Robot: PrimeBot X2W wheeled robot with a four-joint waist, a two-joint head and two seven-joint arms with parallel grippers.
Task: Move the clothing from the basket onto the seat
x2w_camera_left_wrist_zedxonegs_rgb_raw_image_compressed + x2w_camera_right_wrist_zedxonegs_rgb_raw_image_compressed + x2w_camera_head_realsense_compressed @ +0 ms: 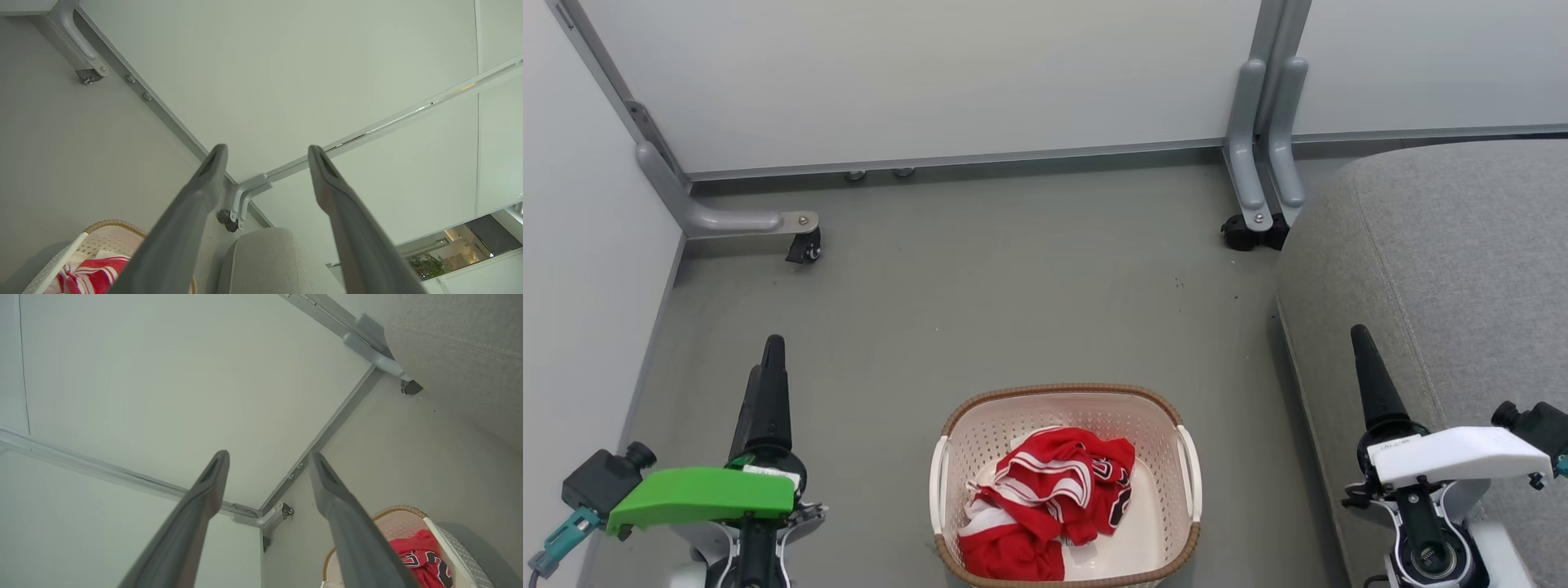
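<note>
Left end effector at lower left of the head view, over the floor, fingers pointing up that view toward the far panel. Jaws spread fully wide, nothing between them.

Right end effector at lower right, seen against the left edge of the seat, fingers pointing the same way. Jaws equally wide apart, empty.

Count: two end effectors, one basket, one seat, one heap of clothing. Number of garments in the heap not discernible.

Basket on the floor between the two arms, left of the seat and apart from it, one handle on each side. Near end cut off by the frame edge, long axis not determinable.

Clothing crumpled inside the basket, heap elongated from near-left to far-right, white stripe trim on top.
</note>
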